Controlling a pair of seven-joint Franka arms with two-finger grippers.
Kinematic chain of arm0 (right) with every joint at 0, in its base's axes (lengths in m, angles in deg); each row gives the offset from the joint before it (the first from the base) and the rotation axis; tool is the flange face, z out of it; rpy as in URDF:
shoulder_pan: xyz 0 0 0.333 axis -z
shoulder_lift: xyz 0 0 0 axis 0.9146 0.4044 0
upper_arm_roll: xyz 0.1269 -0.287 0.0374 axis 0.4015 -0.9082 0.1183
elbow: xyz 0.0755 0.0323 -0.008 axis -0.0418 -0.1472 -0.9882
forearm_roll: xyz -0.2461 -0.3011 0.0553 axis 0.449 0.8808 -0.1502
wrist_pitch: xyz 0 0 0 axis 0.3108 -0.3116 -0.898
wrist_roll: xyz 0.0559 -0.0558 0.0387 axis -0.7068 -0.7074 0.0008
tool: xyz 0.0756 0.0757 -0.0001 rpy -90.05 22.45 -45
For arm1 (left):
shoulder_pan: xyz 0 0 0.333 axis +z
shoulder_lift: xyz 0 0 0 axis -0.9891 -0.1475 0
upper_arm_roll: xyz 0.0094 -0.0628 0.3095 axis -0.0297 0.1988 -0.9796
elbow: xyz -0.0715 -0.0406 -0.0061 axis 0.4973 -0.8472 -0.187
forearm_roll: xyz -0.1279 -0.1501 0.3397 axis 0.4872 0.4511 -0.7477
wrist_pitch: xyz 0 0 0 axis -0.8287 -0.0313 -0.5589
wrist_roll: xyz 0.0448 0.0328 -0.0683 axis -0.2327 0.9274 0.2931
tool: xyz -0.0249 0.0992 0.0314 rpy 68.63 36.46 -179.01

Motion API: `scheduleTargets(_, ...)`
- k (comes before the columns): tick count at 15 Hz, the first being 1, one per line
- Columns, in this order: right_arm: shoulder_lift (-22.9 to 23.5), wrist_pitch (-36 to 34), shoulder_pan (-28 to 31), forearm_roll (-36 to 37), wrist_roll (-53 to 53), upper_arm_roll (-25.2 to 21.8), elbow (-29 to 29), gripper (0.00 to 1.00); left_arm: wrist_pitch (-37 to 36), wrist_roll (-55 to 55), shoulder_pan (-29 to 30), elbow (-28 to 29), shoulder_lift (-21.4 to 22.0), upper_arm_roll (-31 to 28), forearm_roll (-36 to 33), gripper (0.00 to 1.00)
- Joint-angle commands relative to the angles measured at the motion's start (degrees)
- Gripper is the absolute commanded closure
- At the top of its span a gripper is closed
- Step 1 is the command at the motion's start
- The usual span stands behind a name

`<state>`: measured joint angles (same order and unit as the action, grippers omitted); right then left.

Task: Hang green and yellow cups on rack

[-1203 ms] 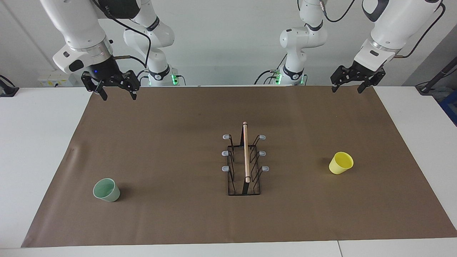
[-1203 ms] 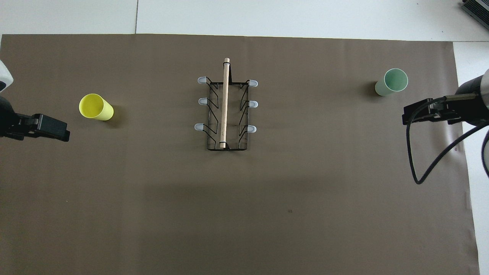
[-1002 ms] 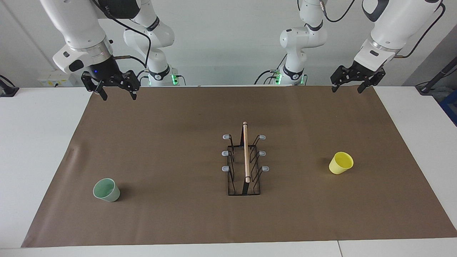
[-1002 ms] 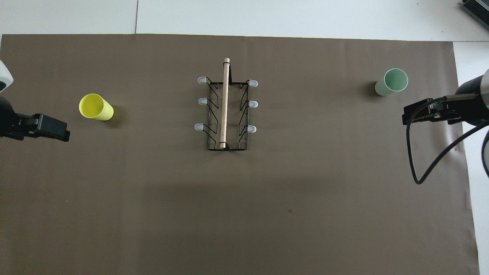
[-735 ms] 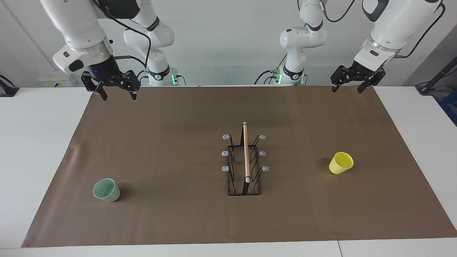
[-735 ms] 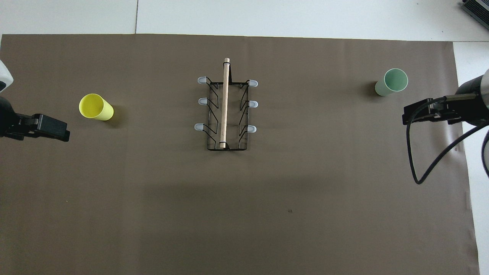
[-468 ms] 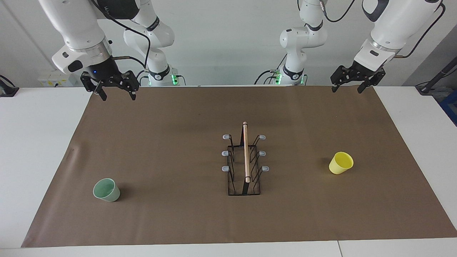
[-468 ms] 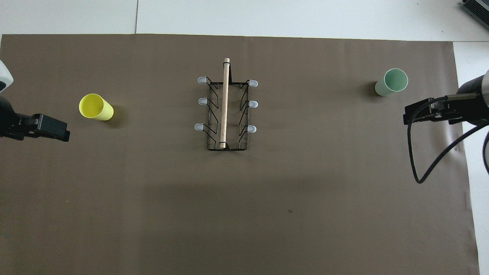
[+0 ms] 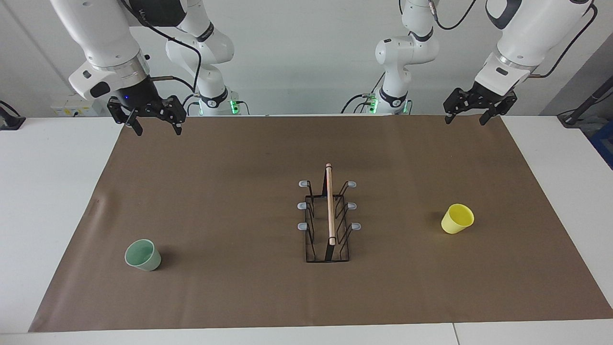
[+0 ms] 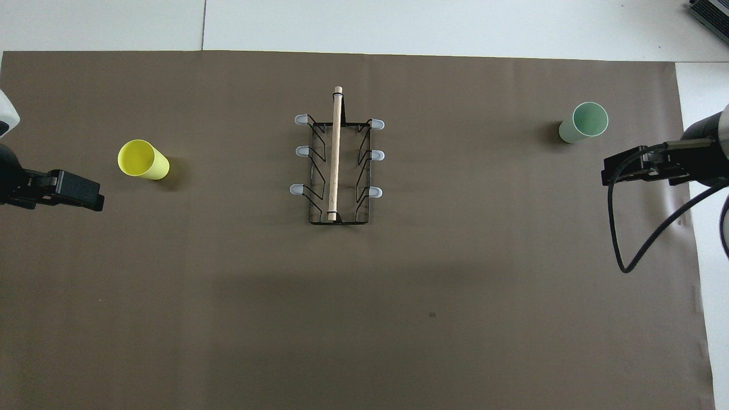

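The black wire rack [image 9: 329, 215] [image 10: 336, 165] with its wooden rod stands mid-table, and none of its grey-tipped prongs holds anything. The pale green cup [image 9: 143, 255] [image 10: 583, 122] stands mouth up toward the right arm's end. The yellow cup [image 9: 457, 218] [image 10: 143, 160] stands mouth up toward the left arm's end. My right gripper [image 9: 158, 128] [image 10: 643, 169] hangs open and empty over the mat's edge at its own end. My left gripper [image 9: 465, 120] [image 10: 68, 191] hangs open and empty over the mat's edge at its end, away from the yellow cup.
A brown paper mat [image 9: 230, 158] covers most of the white table [image 9: 48, 191]. A black cable [image 10: 618, 239] loops down from the right arm's wrist. Both cups and the rack stand well apart from one another.
The right gripper has barely moved. The left arm, the cups and the rack have not moved.
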<state>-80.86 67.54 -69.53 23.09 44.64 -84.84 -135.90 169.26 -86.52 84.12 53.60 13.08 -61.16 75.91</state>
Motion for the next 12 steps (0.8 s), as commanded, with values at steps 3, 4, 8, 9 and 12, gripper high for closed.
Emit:
scheduleTargets(3, 0.11, -0.65, 0.65, 0.30, -0.13, 0.36, 0.33, 0.00, -0.33, -0.65, 0.30, 1.86, 1.86, 0.24, -0.83, 0.00)
scheduleTargets(4, -0.06, -0.65, 0.74, 0.13, -0.04, 0.36, 0.07, 0.00, -0.33, -0.56, 0.30, 1.86, 1.86, 0.24, -0.83, 0.00)
scheduleTargets(8, -0.59, -0.91, 0.83, -0.14, -0.13, 0.36, 0.07, 0.00, -0.33, -0.56, 0.30, 1.86, 1.86, 0.24, -0.83, 0.00)
scheduleTargets(9, -0.76, -1.08, 0.83, -0.22, -0.04, 0.36, 0.15, 0.00, -0.33, -0.64, 0.30, 1.86, 1.86, 0.24, -0.83, 0.00)
scheduleTargets(12, -1.12, -0.74, 1.00, 0.12, 5.28, 0.36, 0.24, 0.00, -0.33, -0.56, 0.30, 1.86, 1.86, 0.24, -0.83, 0.00)
